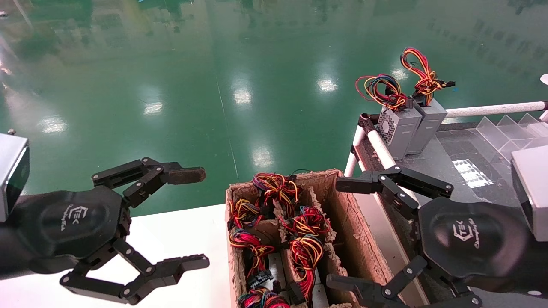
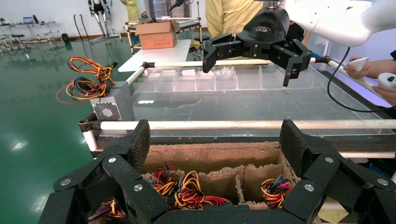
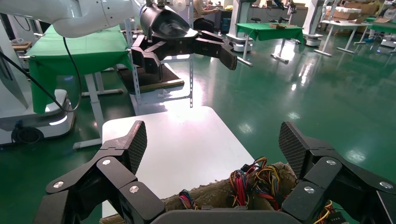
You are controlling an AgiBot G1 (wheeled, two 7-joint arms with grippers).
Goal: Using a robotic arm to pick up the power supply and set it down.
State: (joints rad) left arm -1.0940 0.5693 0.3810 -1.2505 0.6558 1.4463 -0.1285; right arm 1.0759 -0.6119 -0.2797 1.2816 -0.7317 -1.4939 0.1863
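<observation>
Several power supplies [image 1: 306, 250] lie in a divided cardboard box [image 1: 346, 226], mostly showing as red, yellow and black wire bundles [image 2: 187, 189] [image 3: 252, 179]. Two more grey power supplies [image 1: 400, 128] stand upright on the far left corner of the dark table [image 1: 432, 167], one of them [image 2: 112, 105] also in the left wrist view. My right gripper [image 1: 340, 233] [image 3: 213, 147], the white robotic arm's, hovers open above the box's right wall, empty. My left gripper [image 1: 201, 218] [image 2: 215, 144], with a brownish pad, hangs open left of the box.
A white pipe rail [image 1: 381, 149] edges the dark table beside the box. Clear plastic dividers [image 1: 509, 128] stand at the table's back right. A white table [image 1: 180, 231] holds the box. Green floor lies beyond. People stand behind the table in the left wrist view.
</observation>
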